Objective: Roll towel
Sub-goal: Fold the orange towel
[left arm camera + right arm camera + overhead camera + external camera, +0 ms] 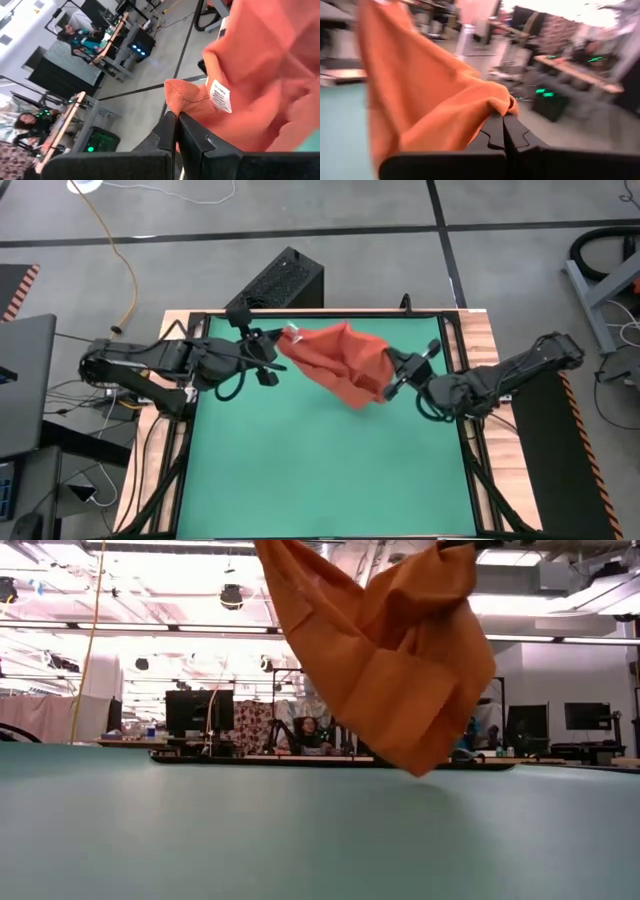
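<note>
Rust-coloured cloth is seen stretched in the air between the two arms above the far half of the green mat (330, 480). At the left, the left gripper (283, 340) is clamped tight on one corner of the towel (340, 365), the corner beside the white tag (220, 95), with no gap left between its fingers (192, 137). From there the towel is carried across toward the right, its long axis lying roughly left to right and dipping toward the near side at the right end, where a loose fold sags lowest. In the low view that fold is shown hanging clear of the mat, or at most just above it; contact cannot be ruled out. At the right, the right gripper (392, 370) is likewise closed fully on another corner, cloth bunched over its fingertips (512, 135). No roll has been started: the towel is judged to be merely lifted and held by two corners, still crumpled. Spreading it flat on the mat and the whole of the rolling remain to be done.
</note>
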